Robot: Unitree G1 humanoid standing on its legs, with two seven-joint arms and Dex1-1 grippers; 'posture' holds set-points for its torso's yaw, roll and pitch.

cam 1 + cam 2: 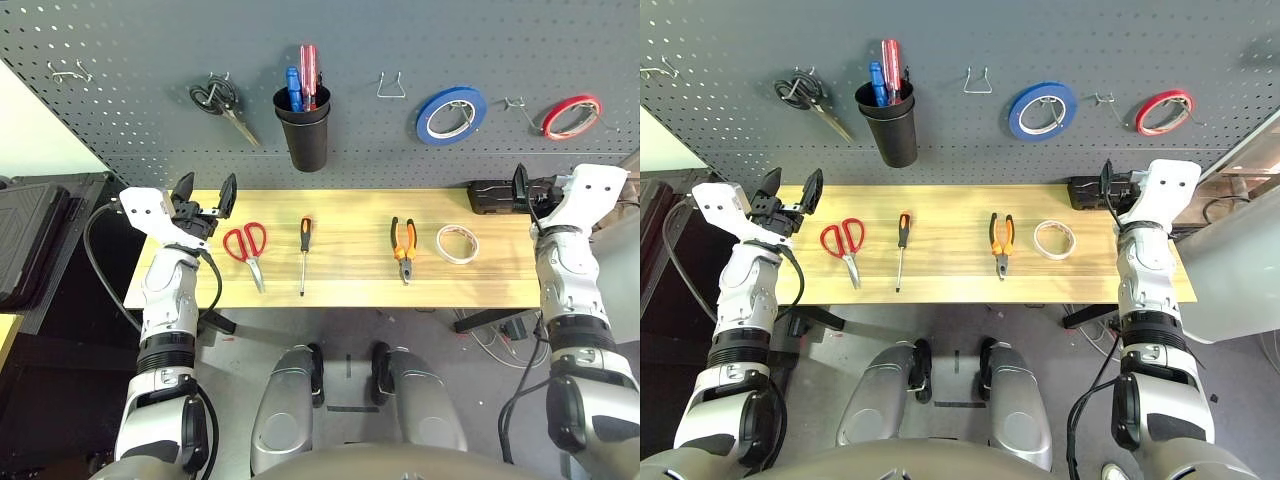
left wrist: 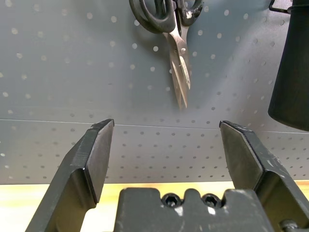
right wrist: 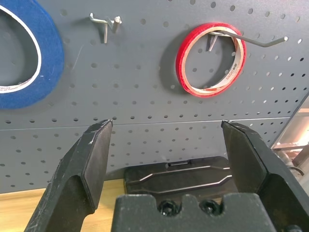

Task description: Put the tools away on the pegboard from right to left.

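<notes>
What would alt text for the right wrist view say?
An open end effector faces a dark grey pegboard, empty between its two black fingers. A red tape roll hangs on a hook, beside a blue tape roll.

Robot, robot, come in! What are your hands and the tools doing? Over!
Left hand and right hand open, empty. Four tools on table, white tape first. Nothing blocking.
</notes>
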